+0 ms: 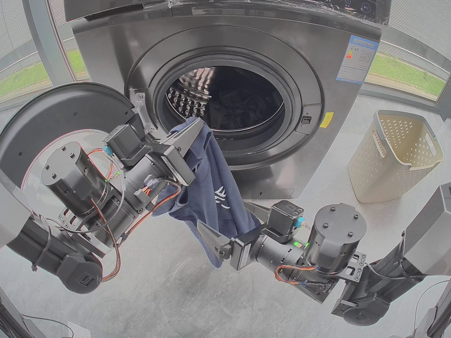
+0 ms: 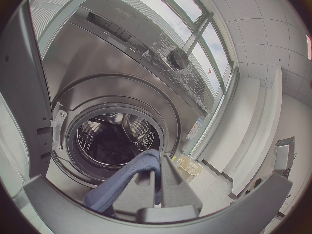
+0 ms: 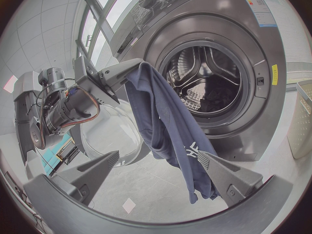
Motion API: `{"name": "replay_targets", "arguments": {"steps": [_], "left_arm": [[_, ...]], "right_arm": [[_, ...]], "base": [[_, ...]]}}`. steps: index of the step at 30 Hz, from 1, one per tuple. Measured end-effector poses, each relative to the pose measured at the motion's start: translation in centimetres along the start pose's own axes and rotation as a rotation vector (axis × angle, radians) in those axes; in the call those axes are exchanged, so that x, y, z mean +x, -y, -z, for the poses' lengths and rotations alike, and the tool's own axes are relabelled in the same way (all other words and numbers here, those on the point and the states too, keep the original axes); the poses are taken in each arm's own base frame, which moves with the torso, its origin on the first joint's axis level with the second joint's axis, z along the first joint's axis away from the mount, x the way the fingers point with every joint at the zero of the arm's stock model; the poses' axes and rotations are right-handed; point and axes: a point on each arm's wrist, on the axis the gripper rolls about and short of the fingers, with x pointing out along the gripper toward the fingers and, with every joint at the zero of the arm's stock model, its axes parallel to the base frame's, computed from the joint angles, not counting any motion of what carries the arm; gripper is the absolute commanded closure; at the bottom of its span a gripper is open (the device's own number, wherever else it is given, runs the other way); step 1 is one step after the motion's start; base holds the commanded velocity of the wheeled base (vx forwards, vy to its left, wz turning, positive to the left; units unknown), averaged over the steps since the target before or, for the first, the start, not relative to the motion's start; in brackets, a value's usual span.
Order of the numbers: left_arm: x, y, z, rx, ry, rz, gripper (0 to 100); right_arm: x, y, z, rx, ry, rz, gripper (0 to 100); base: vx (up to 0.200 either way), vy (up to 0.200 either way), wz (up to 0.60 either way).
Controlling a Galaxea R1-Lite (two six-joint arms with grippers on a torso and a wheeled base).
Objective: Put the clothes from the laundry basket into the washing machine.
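The round, glass-centred door (image 1: 61, 113) stands open at nine o'clock of the ribbed steel drum (image 1: 225, 99). The left gripper (image 1: 196, 126) pinches the navy shirt (image 1: 211, 188) at seven o'clock of the drum's rim, likely to feed it in. The soft knit hangs limp. The right gripper (image 1: 223, 214) gapes wide around the hem at six. The perforated plastic laundry basket (image 1: 404, 116) stands at three.

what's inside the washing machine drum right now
A dark heap of clothes lies at the bottom of the drum, against its shiny ribbed wall. The navy shirt held by the left gripper covers the opening's lower left edge in the head view.
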Motion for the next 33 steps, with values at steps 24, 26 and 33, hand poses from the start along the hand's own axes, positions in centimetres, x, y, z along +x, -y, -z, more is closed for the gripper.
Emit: {"name": "replay_targets", "arguments": {"steps": [24,26,33], "left_arm": [[0.0,-0.3,-0.2,0.004,0.006,-0.007,100],[0.0,-0.2,-0.2,0.004,0.007,-0.007,100],[0.0,-0.2,-0.3,0.004,0.01,-0.006,100]], "right_arm": [[5.6,-2.9,4.0,0.004,-0.021,-0.094,0],[6.4,-2.9,4.1,0.007,-0.006,-0.093,0],[9.4,-2.0,4.8,0.009,0.01,-0.073,0]], "base": [[0.0,0.0,0.0],[0.0,0.0,0.0],[0.0,0.0,0.0]]}}
